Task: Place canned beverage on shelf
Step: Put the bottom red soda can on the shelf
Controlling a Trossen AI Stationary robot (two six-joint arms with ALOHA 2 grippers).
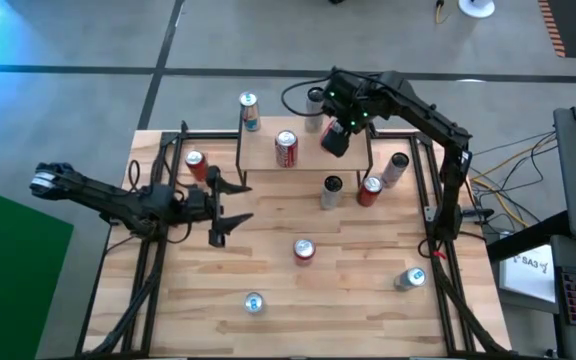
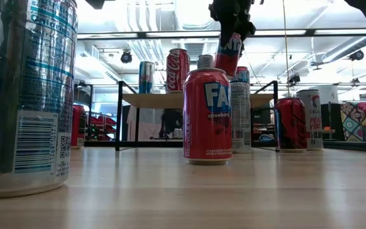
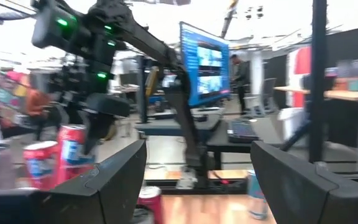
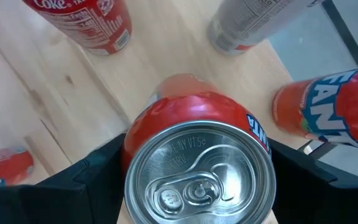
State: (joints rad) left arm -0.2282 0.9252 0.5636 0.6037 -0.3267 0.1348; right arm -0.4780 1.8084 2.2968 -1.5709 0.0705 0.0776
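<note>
**Can held over shelf**

Right gripper fingers pinch a red can by its sides, upright above the shelf right part, beside the Coke can (room left to set down). Left gripper waits over the table left, fingers spread, empty.

In the high view the right claw hides the can it grips; beneath it the shelf is partly covered. The left wrist view is blurred.
</note>
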